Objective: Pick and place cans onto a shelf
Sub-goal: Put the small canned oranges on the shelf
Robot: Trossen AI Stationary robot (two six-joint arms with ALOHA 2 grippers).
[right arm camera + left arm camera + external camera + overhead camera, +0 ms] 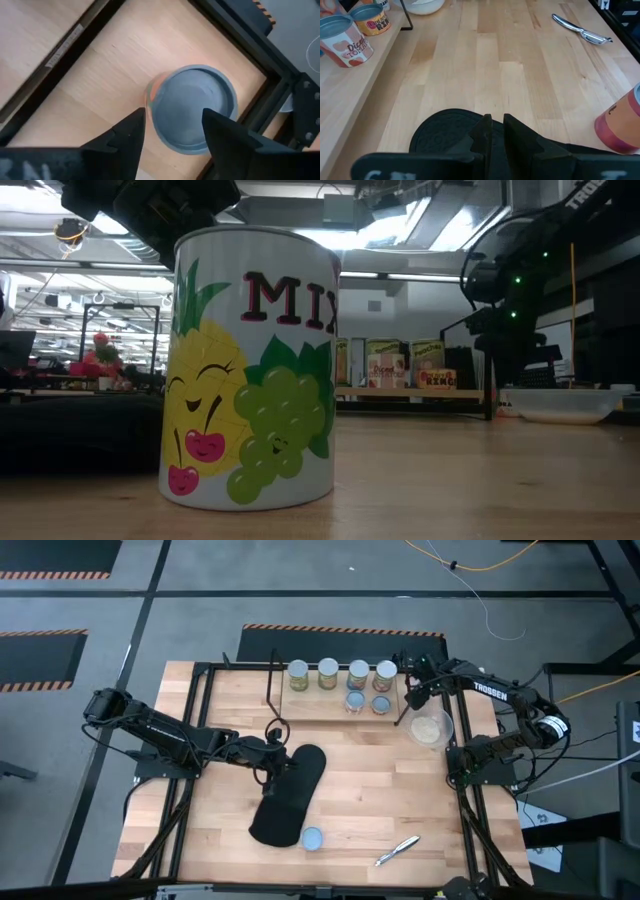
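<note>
Hovering over a can [192, 107] at the shelf [310, 705], the right gripper [172, 127] is spread, nothing gripped. Left gripper [495, 131] is nearly closed, empty, above the mat [290, 798].

Right gripper [172, 127] directly above a can [194, 106] next to the shelf [310, 700]; bowl [430, 729] just beside it.

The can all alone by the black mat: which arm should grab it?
Probably the left. Its gripper hangs over the black mat, quite near that can. The right gripper is far off at the shelf, open above another can.
</note>
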